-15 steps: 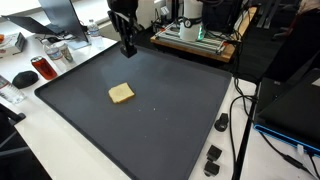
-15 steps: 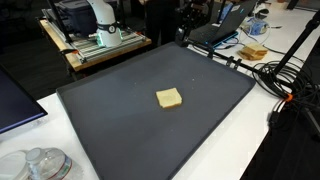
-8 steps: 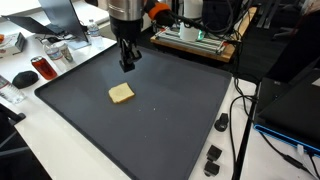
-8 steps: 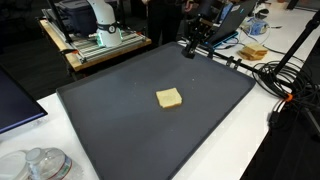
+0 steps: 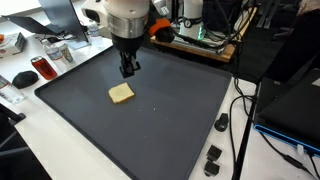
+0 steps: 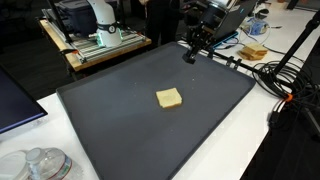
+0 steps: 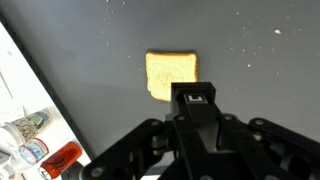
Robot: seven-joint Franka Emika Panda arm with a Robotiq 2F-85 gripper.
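Observation:
A square slice of toast (image 5: 121, 93) lies flat on a large dark mat (image 5: 160, 130); it also shows in the other exterior view (image 6: 170, 97) and in the wrist view (image 7: 170, 72). My gripper (image 5: 128, 70) hangs above the mat's far part, beyond the toast and apart from it. In an exterior view (image 6: 190, 56) it is near the mat's far edge. In the wrist view the gripper (image 7: 195, 98) has its fingers closed on what looks like a small black thing, and the toast lies just ahead of the fingertips.
A red can (image 5: 43, 68) and a black mouse (image 5: 23, 78) sit beside the mat. Small black parts (image 5: 212, 158) and cables (image 6: 285, 95) lie off another side. A laptop (image 5: 290, 115), a machine on a wooden stand (image 6: 100, 35) and plastic containers (image 6: 40, 165) border the mat.
My gripper has come down and moved over the mat toward the toast. The toast has not moved.

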